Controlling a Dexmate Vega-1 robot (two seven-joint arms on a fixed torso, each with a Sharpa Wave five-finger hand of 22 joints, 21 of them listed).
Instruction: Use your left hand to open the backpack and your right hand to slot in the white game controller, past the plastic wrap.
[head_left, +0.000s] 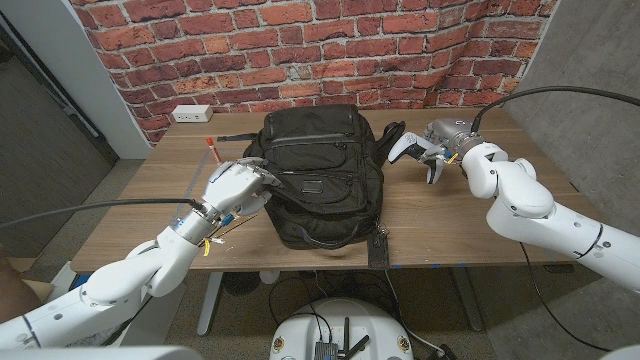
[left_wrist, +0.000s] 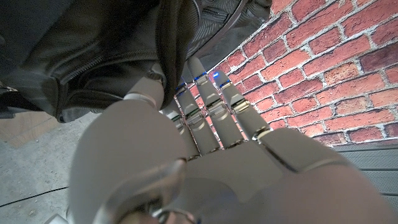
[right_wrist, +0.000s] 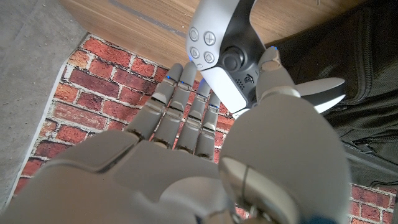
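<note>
Presently the wooden table (head_left: 450, 225) carries everything, set against a red brick wall (head_left: 330, 40). Largest item on it is the black backpack (head_left: 320, 180), lying on its back at the middle with its zippered front panels facing up; a dark gap under the lifted front flap is visible from the head view, so I judge the opening step as started but not done. Left hand (head_left: 235, 185) sits on the bag's left flank, and the left wrist view shows its fingers (left_wrist: 214, 99) laid side by side with their tips pushed in under a fold of the black fabric, thumb against the bag; whether they pinch a zipper pull or the cloth itself I cannot tell. That placement fits the task: this hand is there to lift the flap and keep the mouth open. Right hand (head_left: 445, 152) is just beside the bag's right edge, near its top. It holds the white game controller (right_wrist: 230, 62): the right wrist view shows the thumb pressed on the controller's face by the stick and the other fingers behind its body, a light pinch that leaves the grips free to go in first. Controller is clear of the bag, close to the strap (head_left: 392, 132). Plastic wrap not made out in any picture. Smaller things: a white power strip (head_left: 192, 113) at the far left edge, and an orange-tipped marker (head_left: 212, 148) just beyond the left hand.
</note>
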